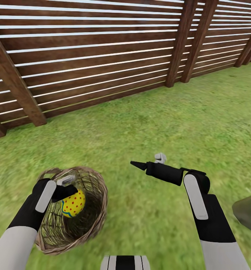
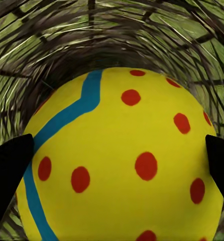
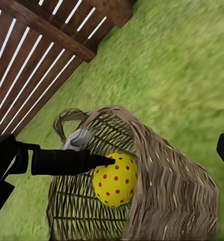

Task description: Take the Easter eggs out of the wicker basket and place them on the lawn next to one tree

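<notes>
Grass [image 1: 148,123] runs up to the slatted fence [image 1: 87,56]. My left gripper [image 1: 71,191] reaches into the basket [image 1: 97,195], fingers clasping an egg [image 1: 73,204]. My right gripper [image 1: 149,161] hangs spread beside it, holding nothing.

A brown wooden fence [image 1: 102,56] of horizontal slats spans the head view from nine o'clock round to two o'clock, with bright gaps between the slats. Thick angled posts [image 1: 16,80] brace it at ten o'clock, and a pair of posts [image 1: 185,45] stands at one o'clock. A dull grey-green blurred shape [image 1: 249,210] sits at four o'clock.
</notes>
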Available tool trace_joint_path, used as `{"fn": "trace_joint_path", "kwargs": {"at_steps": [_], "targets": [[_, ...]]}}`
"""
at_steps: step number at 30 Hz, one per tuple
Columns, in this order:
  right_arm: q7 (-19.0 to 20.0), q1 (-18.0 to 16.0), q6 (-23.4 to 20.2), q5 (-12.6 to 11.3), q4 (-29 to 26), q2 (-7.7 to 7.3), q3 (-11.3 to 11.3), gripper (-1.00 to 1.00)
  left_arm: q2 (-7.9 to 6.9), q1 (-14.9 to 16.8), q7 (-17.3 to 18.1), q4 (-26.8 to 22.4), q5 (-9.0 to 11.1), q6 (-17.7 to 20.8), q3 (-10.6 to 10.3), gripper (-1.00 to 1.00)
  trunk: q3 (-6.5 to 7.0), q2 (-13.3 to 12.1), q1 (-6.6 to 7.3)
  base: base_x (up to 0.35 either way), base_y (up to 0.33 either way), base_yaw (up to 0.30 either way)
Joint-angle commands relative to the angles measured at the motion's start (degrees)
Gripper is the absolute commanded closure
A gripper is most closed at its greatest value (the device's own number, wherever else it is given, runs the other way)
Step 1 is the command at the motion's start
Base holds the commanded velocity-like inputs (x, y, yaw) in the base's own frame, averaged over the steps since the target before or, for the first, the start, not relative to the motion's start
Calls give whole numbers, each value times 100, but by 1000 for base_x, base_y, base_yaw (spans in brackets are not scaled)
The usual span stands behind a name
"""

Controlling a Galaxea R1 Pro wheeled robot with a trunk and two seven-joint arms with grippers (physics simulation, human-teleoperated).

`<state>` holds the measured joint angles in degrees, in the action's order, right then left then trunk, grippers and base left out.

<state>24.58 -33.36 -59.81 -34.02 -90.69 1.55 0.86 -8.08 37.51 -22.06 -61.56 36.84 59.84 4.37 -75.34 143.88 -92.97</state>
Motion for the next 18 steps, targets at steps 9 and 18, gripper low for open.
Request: {"fn": "trace_joint_path", "kwargs": {"at_steps": [9,18], "targets": [[55,-4,-19,54,-1,8,2,-100,-1,-4,-53,-251,60,16,2,100,-4,2,3,-287,0,0],[55,-4,-19,54,-1,6,2,-100,-1,-4,-55,-572,60,16,2,100,129,-6,19,-38,0,0]]}}
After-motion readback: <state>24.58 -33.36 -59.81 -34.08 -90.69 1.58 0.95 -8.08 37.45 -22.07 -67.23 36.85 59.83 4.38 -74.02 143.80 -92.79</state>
